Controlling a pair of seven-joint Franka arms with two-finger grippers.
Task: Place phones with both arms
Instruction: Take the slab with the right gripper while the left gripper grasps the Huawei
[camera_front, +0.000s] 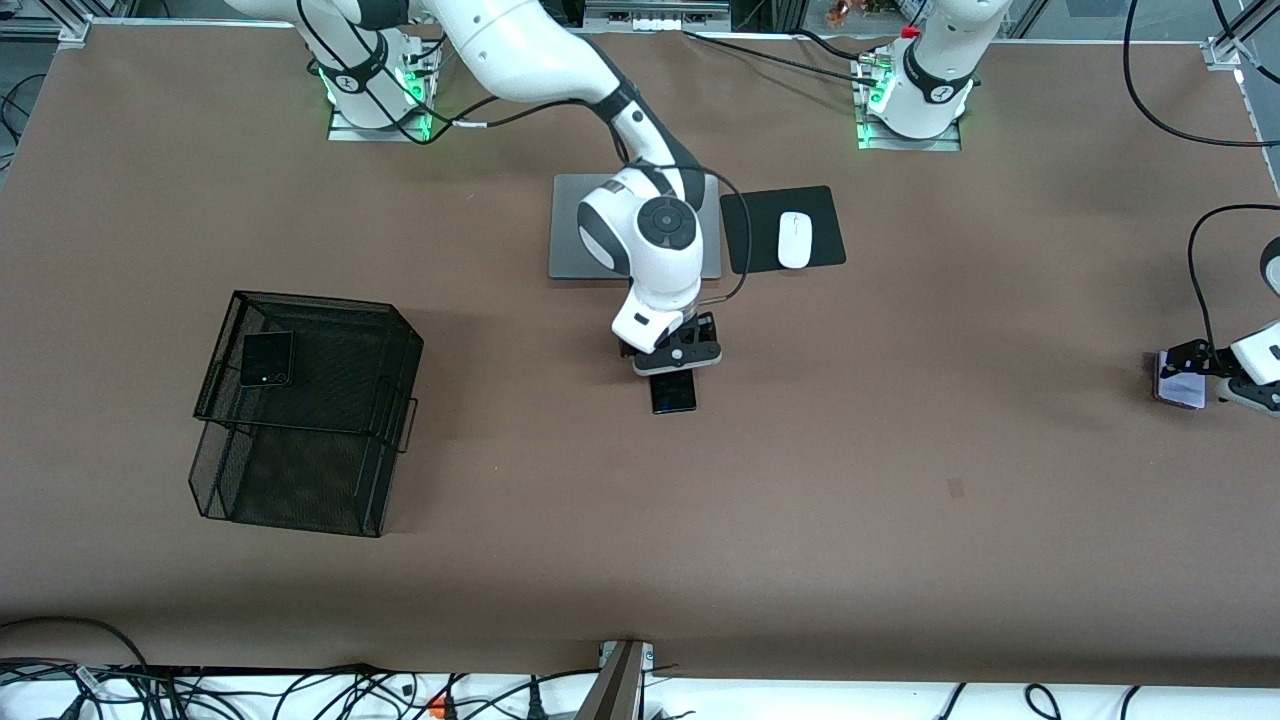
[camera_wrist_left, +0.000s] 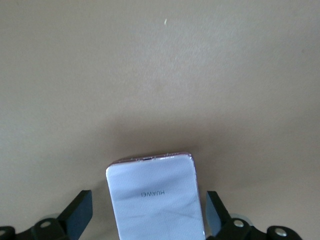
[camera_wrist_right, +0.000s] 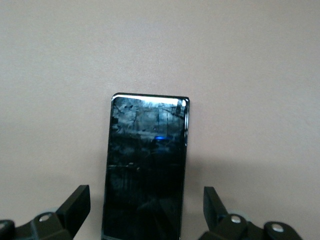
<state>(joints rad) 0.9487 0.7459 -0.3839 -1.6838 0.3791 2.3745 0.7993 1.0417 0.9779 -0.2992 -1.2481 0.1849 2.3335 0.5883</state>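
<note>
One small black phone (camera_front: 266, 359) already sits in the black mesh basket (camera_front: 300, 480); two are left. My right claw (camera_wrist_right: 145, 212) is spread wide astride the long black phone (camera_wrist_right: 146, 170), mid-surface, not gripping. My left claw (camera_wrist_left: 147, 215) gapes around the lavender phone (camera_wrist_left: 156, 197) at my left arm's end. The laptop (camera_front: 565, 225) and white mouse (camera_front: 795, 240) lie clear of both

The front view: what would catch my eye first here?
Probably the right arm's tool, open astride a long black phone lying mid-table, just nearer the camera than the silver laptop. Then the black mesh basket with a small black phone on top, and the left tool around a lavender phone.
</note>
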